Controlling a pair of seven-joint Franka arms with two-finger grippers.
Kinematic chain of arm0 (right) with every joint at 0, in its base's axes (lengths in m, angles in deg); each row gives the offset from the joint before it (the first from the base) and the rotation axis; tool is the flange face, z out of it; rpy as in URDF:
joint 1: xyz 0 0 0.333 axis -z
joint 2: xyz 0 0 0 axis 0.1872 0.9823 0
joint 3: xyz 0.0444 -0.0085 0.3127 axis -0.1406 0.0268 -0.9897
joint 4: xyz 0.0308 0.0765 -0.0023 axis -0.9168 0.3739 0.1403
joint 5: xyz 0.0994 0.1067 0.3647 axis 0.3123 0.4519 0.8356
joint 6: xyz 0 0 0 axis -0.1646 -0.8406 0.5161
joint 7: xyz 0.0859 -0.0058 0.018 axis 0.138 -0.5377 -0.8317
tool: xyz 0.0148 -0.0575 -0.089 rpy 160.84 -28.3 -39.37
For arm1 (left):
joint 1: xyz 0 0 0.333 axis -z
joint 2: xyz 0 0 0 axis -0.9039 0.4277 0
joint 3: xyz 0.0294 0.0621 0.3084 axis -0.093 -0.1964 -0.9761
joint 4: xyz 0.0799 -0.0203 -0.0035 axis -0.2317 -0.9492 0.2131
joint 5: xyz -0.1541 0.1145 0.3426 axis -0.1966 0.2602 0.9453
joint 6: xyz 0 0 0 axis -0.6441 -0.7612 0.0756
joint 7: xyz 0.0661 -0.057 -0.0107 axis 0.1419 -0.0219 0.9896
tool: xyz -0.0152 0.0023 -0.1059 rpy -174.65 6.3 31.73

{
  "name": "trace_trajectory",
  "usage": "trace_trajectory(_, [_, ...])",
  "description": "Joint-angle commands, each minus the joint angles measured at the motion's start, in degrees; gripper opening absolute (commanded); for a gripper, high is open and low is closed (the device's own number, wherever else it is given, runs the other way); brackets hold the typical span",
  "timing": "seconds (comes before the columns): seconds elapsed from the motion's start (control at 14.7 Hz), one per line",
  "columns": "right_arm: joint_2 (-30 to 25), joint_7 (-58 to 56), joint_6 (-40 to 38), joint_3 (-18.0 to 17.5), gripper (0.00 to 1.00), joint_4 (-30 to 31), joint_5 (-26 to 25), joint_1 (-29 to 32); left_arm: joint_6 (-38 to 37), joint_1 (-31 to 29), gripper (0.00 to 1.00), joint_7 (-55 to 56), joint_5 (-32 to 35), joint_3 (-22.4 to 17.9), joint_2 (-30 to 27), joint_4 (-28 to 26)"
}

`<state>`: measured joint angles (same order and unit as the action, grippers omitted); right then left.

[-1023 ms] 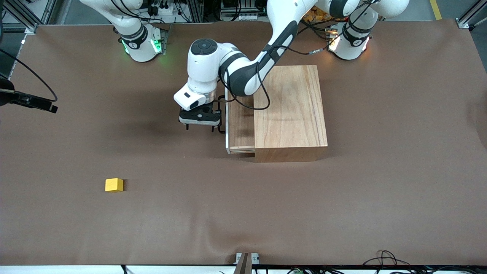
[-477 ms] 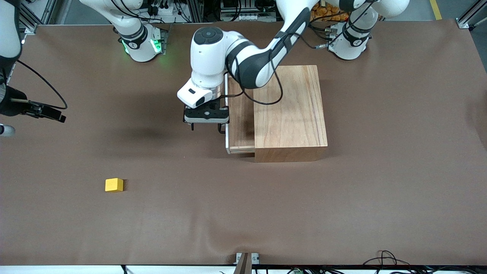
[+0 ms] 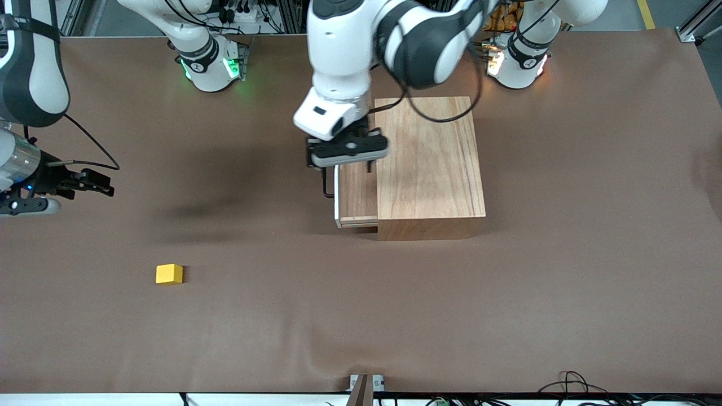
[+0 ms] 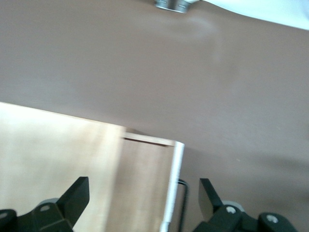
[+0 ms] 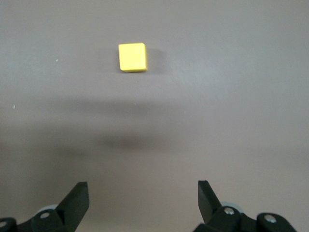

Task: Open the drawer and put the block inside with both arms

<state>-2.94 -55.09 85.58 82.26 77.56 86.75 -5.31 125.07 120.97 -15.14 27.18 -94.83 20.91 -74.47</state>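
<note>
Fingers spread wide and empty on left gripper (image 3: 344, 167) above the partly pulled-out drawer (image 3: 357, 194), right gripper (image 3: 107, 189) likewise spread with nothing held above bare table (image 3: 564, 282), block (image 3: 169, 274) lying nearer the front camera, well apart from the wooden box (image 3: 430, 163)

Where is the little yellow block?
The block lies on the brown table, toward the right arm's end, nearer the front camera than the wooden box.

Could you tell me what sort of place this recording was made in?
Most likely a robotics lab test bench. Two arm bases bolted along one edge of a table covered in brown matting, aluminium framing and loose cables around it, and only test props on it: a wooden box and a yellow block.
</note>
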Motion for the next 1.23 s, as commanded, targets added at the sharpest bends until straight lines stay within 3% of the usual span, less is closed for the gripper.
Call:
trace_trajectory(0.0, [6.6,-5.0,-0.3,0.1,1.0,-7.4,0.0,0.0,-6.6,-7.2,1.0,-5.0,0.9,0.4,-6.2,-2.8])
trace_trajectory(0.2, [13.5,-3.7,2.5,0.1,1.0,-13.1,5.7,-0.6,-11.8,-16.4,1.0,-18.9,3.3,0.6,-10.5,-4.4])
trace_trajectory(0.41, [18.9,-3.0,10.2,0.1,1.0,-16.2,6.0,-1.7,-14.1,-24.8,1.0,-31.5,3.2,0.9,-14.5,-8.9])
trace_trajectory(0.68, [29.3,-1.4,28.7,0.1,1.0,-15.4,6.6,-1.5,-13.3,-33.0,1.0,-46.0,3.3,1.1,-21.3,-18.0])
trace_trajectory(0.82, [31.1,-0.9,31.6,0.0,1.0,-13.5,7.3,-2.0,-11.2,-34.8,1.0,-49.2,3.0,1.2,-24.7,-22.2])
trace_trajectory(1.02, [31.2,-0.8,32.7,-0.2,1.0,-12.4,12.7,-3.4,-6.4,-36.0,1.0,-53.0,3.2,1.1,-29.0,-29.3])
trace_trajectory(1.16, [31.4,-0.8,32.8,-0.2,1.0,-12.2,15.9,-3.8,-6.0,-36.2,1.0,-53.3,3.2,1.2,-30.3,-30.6])
